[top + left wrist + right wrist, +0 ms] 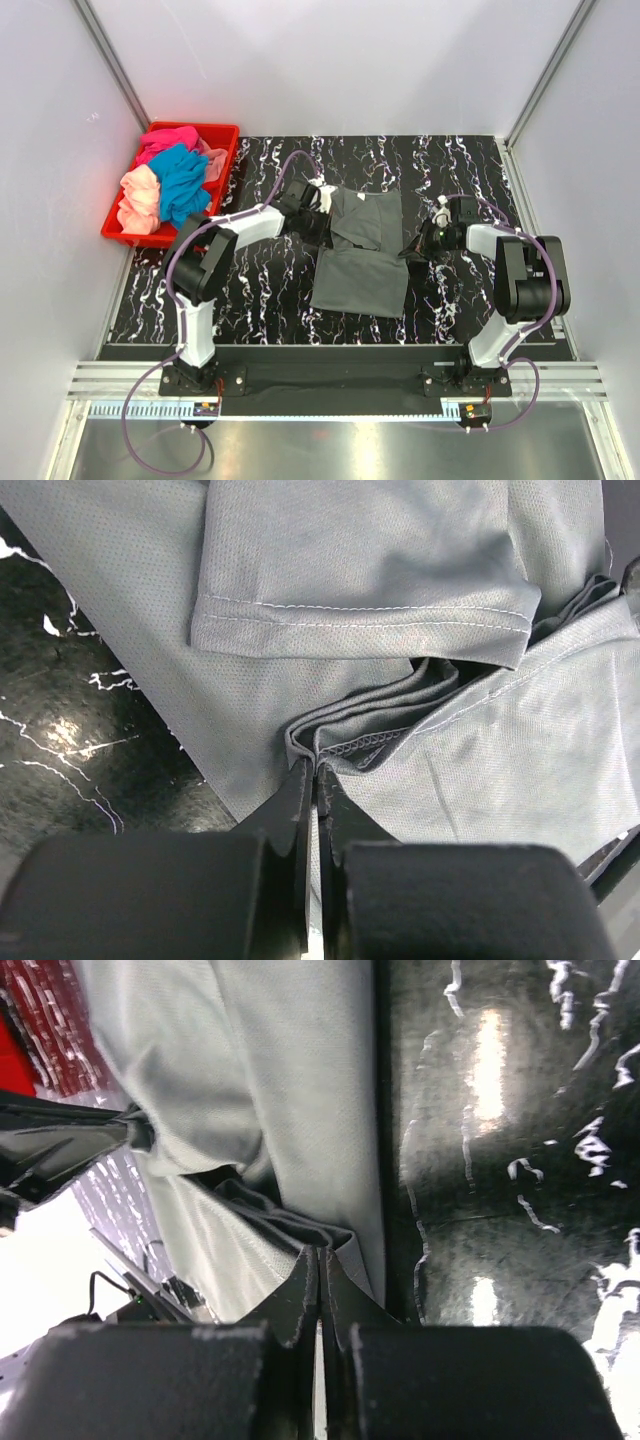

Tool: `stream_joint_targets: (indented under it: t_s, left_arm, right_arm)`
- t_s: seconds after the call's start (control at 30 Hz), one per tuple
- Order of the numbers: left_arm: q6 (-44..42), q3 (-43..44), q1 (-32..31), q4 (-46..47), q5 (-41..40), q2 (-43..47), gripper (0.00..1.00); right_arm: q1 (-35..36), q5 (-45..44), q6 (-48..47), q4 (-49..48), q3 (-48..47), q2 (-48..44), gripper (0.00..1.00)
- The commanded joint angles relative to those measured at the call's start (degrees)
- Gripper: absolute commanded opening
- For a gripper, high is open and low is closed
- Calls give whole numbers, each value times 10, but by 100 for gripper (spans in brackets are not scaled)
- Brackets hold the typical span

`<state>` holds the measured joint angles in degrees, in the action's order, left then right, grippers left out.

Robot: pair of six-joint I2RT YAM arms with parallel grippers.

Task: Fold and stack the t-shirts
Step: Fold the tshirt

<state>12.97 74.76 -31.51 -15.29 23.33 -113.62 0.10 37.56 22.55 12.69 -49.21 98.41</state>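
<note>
Depicted are a plain grey shirt (365, 270), pink shirt (168, 140), teal shirt (185, 180), peach shirt (140, 195), a red crate (200, 127) and a black table (260, 290) veined with white.

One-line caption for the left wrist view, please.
Left hand shut on a bunched edge of the dark grey t-shirt on the black marbled table.

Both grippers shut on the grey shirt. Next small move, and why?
Probably straighten the hem with a small pull, low over the table, then open both grippers. The left gripper pinches a bunched fold at the left edge of the shirt, the right gripper its right edge, and the rest lies on the table. The fold is already made and only needs straightening.
</note>
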Motion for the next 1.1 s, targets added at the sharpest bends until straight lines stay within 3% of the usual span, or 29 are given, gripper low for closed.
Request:
stream_joint_targets:
  t_s: [0.0, 0.43, 0.6, 0.83, 1.07]
  left_arm:
    - [21, -13, 0, 15, 2, 44, 0]
    - [64, -66, 0, 12, -100, 136, 0]
    - [79, -63, 0, 21, -113, 106, 0]
    - [72, -24, 3, 21, -127, 43, 0]
    - [57, 13, 5, 3, -130, 15, 1]
  right_arm:
    - [3, 30, 1, -17, -12, -39, 0]
    - [3, 70, 14, -82, 5, -90, 0]
    - [3, 88, 36, -151, 11, -65, 0]
    - [3, 68, 23, -130, -19, 6, 0]
    - [3, 21, 3, -80, -31, 21, 1]
